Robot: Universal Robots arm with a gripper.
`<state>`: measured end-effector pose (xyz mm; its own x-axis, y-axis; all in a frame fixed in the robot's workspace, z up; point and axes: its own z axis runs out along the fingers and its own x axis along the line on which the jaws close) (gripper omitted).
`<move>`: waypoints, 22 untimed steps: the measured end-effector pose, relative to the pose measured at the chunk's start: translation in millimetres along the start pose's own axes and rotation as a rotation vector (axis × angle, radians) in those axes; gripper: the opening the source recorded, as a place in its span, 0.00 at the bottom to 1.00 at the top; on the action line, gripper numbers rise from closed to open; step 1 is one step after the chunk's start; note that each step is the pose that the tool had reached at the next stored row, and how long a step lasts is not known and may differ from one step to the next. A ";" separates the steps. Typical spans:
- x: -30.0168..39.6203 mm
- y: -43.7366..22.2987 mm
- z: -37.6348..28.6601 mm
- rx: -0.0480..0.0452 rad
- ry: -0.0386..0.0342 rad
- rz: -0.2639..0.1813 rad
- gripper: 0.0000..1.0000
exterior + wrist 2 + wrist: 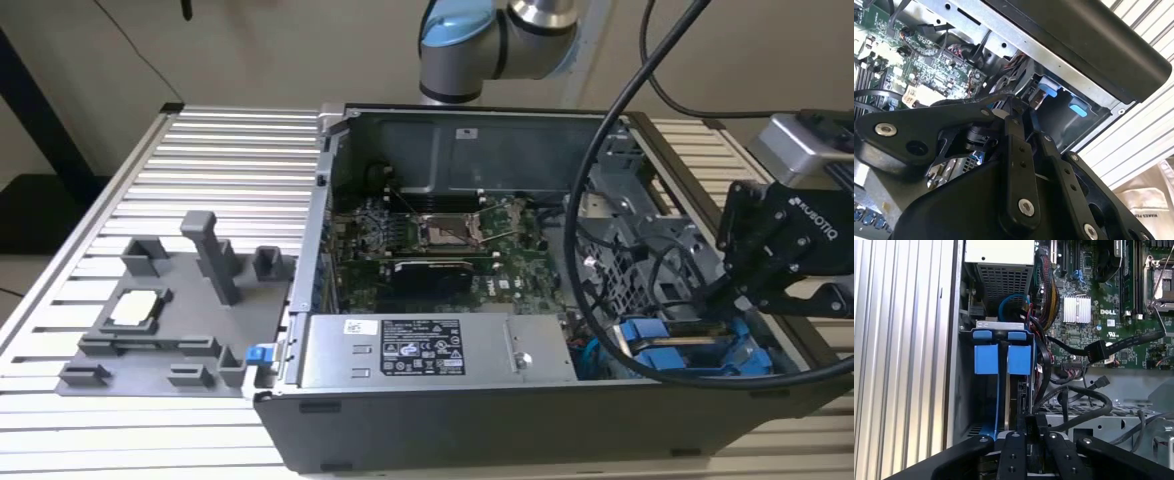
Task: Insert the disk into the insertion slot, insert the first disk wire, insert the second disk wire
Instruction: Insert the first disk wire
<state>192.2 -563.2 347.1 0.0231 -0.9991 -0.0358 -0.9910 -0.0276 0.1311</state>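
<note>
The disk (1013,400) stands on edge in the insertion slot (981,405) of the dark drive cage. Its blue carrier rail runs along it to blue tabs (1019,359) at the far end. In the exterior view the blue carrier (694,350) shows at the case's front corner on the exterior view's right. My black gripper (1031,427) reaches down into the cage (731,300). Its fingers (1011,452) are drawn close together on the plug of a black wire at the disk's near end. In the second wrist view the gripper (1016,112) points into the bay.
Two loose black wires with plugs (1097,351) (1101,382) lie over the motherboard (441,240) beside the cage. The silver power-supply box (414,350) sits along the case front. A thick black robot cable (601,200) hangs across the case. A grey fixture (174,310) stands at the exterior view's left.
</note>
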 end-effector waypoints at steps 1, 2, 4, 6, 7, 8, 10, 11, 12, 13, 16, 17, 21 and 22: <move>0.0 0.0 0.0 0.0000 0.0000 0.000 0.19; 0.0 0.0 0.1 0.0000 0.0001 0.000 0.19; 0.0 0.2 0.7 0.0004 -0.0002 0.000 0.19; 0.1 0.2 1.5 0.0007 -0.0004 0.001 0.19; 0.2 0.2 2.0 0.0008 -0.0005 0.002 0.19; 0.2 0.2 2.3 0.0008 -0.0005 0.002 0.19; 0.6 0.1 3.0 0.0008 -0.0005 0.003 0.19; 0.8 0.0 3.4 0.0008 -0.0007 0.003 0.19; 1.1 0.0 3.6 0.0008 -0.0006 0.003 0.19; 1.4 0.0 3.9 0.0008 -0.0008 0.003 0.19; 2.1 -0.1 4.9 0.0009 -0.0008 0.004 0.19; 2.4 -0.2 5.2 0.0009 -0.0007 0.004 0.19; 3.2 -0.4 6.6 0.0009 -0.0009 0.005 0.19; 3.3 -0.4 7.1 0.0009 -0.0010 0.006 0.19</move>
<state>191.7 -566.3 339.9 0.0173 -0.9992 -0.0361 -0.9912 -0.0219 0.1304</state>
